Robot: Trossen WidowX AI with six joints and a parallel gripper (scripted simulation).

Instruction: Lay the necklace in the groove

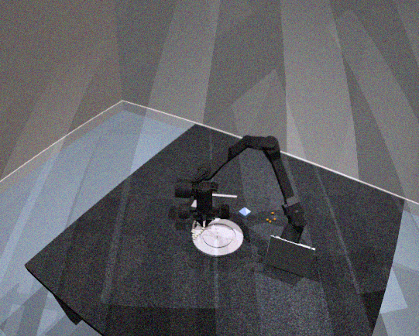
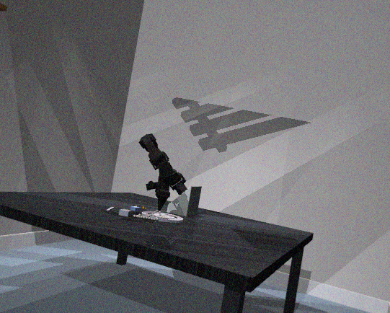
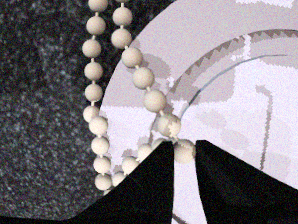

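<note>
The cream pearl bead necklace (image 1: 194,233) (image 2: 145,217) (image 3: 93,92) lies bunched at one side of the round bead board, partly over its rim and partly beyond it. The pale board (image 1: 236,245) (image 2: 173,217) (image 3: 240,112) lies flat and has a circular groove, seen in the wrist view. My gripper (image 1: 204,225) (image 2: 159,210) (image 3: 183,151) is low over the board, shut on the necklace, with one bead at the fingertips. Two strands run up from there in the wrist view; the left finger hides part of the lower loop.
A blue block (image 1: 245,211) (image 2: 135,208), a white block (image 2: 125,213), a white bar (image 1: 225,196) (image 2: 109,208) and several small orange balls (image 1: 270,221) lie near the board. A grey upright panel (image 1: 290,256) (image 2: 195,202) stands by the arm base.
</note>
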